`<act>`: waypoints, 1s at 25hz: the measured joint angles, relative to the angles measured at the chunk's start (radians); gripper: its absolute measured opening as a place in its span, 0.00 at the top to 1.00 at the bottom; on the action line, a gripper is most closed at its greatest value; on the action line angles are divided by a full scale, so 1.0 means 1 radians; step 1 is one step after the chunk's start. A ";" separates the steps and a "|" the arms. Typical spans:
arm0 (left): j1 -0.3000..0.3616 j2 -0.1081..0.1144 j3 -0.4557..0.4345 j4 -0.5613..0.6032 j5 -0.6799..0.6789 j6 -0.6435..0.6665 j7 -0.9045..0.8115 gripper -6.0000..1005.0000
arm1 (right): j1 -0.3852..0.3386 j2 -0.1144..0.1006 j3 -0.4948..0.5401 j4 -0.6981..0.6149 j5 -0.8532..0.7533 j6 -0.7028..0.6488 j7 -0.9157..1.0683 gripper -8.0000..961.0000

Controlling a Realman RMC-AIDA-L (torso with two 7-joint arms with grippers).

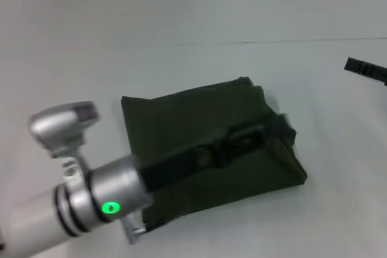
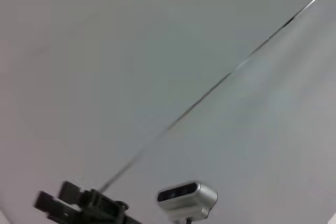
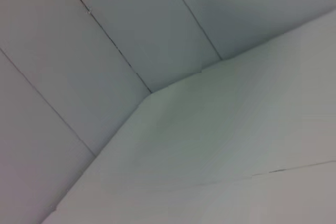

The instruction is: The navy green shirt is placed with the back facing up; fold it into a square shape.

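The navy green shirt point(image 1: 199, 131) lies on the white table, folded into a compact, roughly square bundle with its plain side up; no lettering shows. My left arm reaches across it from the lower left, and my left gripper point(image 1: 282, 127) is over the shirt's right edge, dark against the dark cloth. It does not hold the cloth; whether it touches it cannot be told. My right gripper point(image 1: 365, 68) shows only as a black tip at the right edge of the head view, apart from the shirt. It also shows far off in the left wrist view point(image 2: 79, 206).
The white table point(image 1: 181, 58) surrounds the shirt, with a thin seam line point(image 1: 272, 42) running across its far side. The right arm's silver wrist camera point(image 2: 187, 200) shows in the left wrist view. The right wrist view shows only pale panels.
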 joint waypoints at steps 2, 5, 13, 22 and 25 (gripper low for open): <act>0.034 0.000 0.002 0.070 0.001 0.040 -0.004 0.31 | 0.021 -0.027 -0.042 0.000 -0.001 0.007 0.084 0.28; 0.079 0.003 0.005 0.158 -0.001 0.071 -0.002 0.20 | 0.057 -0.066 -0.115 0.005 -0.024 0.022 0.216 0.28; 0.157 0.004 0.002 0.294 -0.005 0.079 0.028 0.09 | 0.161 -0.078 -0.193 0.054 -0.168 0.099 0.363 0.28; 0.180 0.006 0.021 0.386 0.007 0.064 0.077 0.09 | 0.248 -0.011 -0.303 0.169 -0.180 0.265 0.361 0.28; 0.184 0.006 0.033 0.406 0.009 0.061 0.106 0.09 | 0.264 0.015 -0.305 0.169 -0.180 0.295 0.363 0.28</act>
